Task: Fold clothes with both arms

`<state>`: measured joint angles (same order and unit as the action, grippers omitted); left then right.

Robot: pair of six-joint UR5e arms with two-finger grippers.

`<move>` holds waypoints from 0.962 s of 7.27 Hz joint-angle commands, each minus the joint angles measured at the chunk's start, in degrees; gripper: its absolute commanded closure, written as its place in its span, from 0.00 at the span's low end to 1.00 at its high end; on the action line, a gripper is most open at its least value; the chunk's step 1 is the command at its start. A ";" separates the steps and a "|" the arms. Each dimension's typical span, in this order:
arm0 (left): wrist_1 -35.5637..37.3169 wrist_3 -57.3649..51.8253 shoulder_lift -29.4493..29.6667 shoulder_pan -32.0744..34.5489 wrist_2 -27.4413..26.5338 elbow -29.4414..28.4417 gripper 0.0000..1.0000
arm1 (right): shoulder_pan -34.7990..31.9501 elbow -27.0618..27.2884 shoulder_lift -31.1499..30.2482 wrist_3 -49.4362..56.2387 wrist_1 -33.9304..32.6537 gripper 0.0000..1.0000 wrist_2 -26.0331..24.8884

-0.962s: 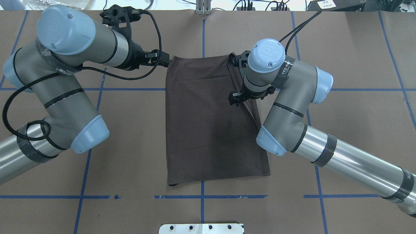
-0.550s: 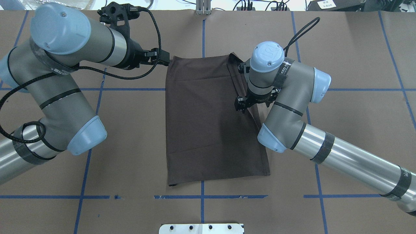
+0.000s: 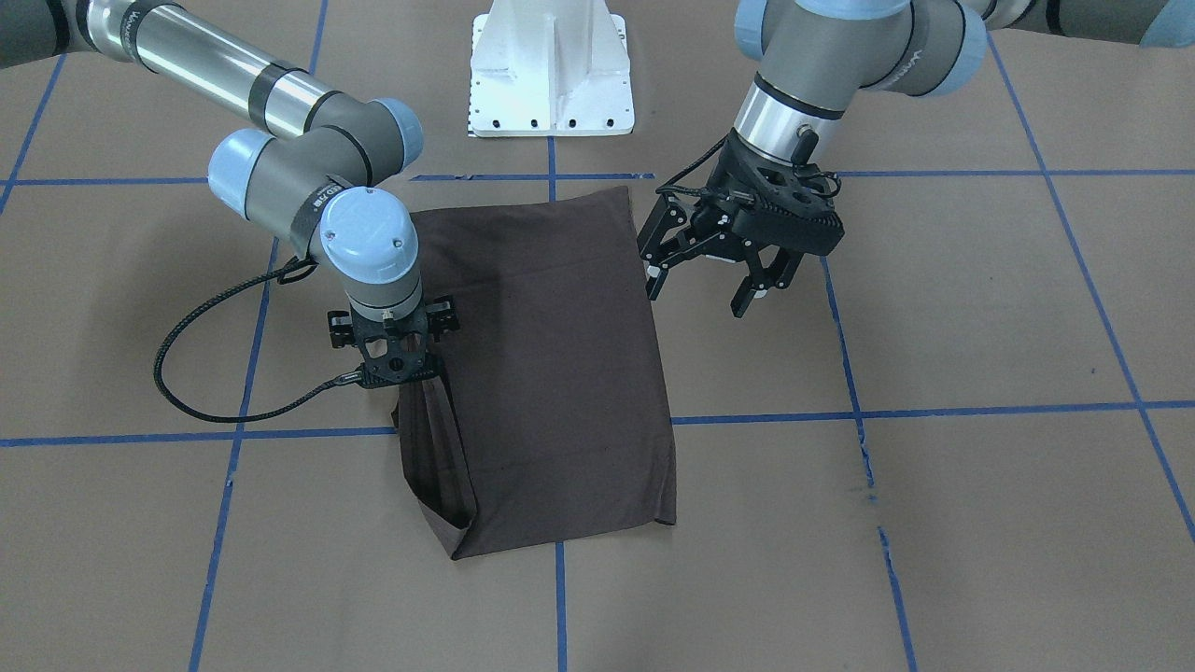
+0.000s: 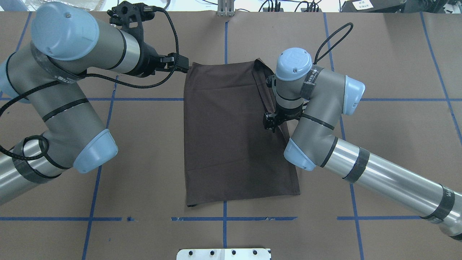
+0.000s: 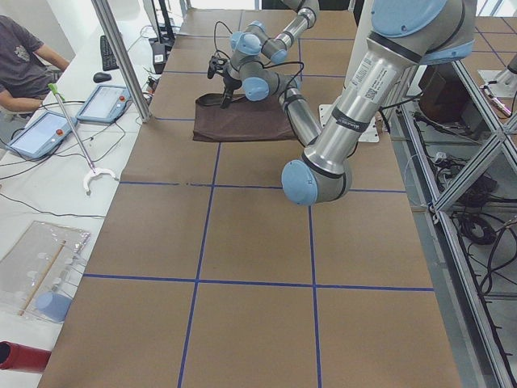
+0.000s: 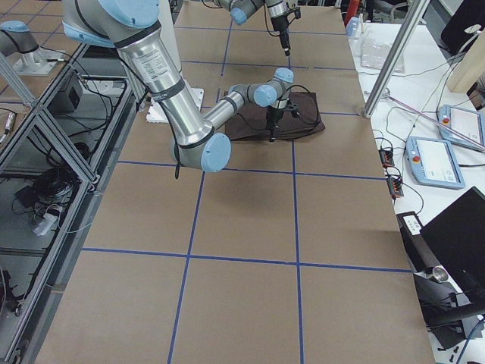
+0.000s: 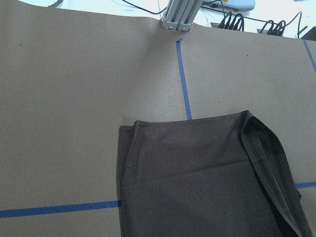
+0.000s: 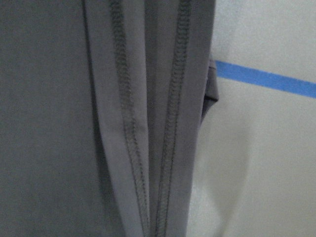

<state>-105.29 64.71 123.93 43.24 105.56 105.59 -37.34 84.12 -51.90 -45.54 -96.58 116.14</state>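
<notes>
Brown paper covers the worktop (image 4: 361,43), crossed by blue tape lines (image 4: 144,99), and the dark grey-brown T-shirt (image 4: 231,144) lies near its middle, folded into a long rectangle with one short end toward the robot. Most of the cloth lies flat and smooth. Along the side nearer the right arm, a narrow strip of the edge is lifted off the paper and rises from the shirt's far corner to the right tool (image 3: 406,373), which points straight down and is open at that strip. The right wrist view shows two stitched hems (image 8: 128,123) running side by side up toward the camera. The left tool (image 3: 698,287) hangs just beside the opposite long edge, near the far corner, its fingers spread wide with nothing between them. Its fingertips do not touch the cloth.
</notes>
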 commanded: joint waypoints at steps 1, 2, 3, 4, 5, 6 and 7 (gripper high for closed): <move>0.00 0.24 0.09 0.00 0.00 0.06 0.00 | 0.51 -0.01 -0.39 0.01 -0.89 0.00 0.06; 0.00 0.33 0.09 0.00 0.00 0.06 0.00 | 0.69 -0.01 -0.57 0.01 -0.89 0.00 -0.03; 0.00 0.42 0.18 0.00 0.00 0.06 0.00 | 0.60 -0.18 -0.66 0.01 -0.98 0.00 -0.12; 0.09 0.42 0.00 0.00 0.00 0.67 0.00 | 0.52 -0.27 -0.57 0.01 -0.98 0.00 -0.21; 0.09 0.59 0.00 0.00 0.00 0.93 0.00 | -0.09 -0.27 -0.74 0.10 -1.07 0.00 -0.38; 0.09 0.60 0.00 0.00 0.09 0.94 0.00 | -1.14 -0.19 -1.18 1.66 -1.77 0.00 -0.21; 0.09 0.60 0.00 0.00 0.00 0.94 0.00 | -2.55 0.07 -1.36 3.42 -2.99 0.00 -0.12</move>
<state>-105.21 65.28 123.94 43.24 105.59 106.47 -38.41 83.97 -52.96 -43.97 -98.40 115.91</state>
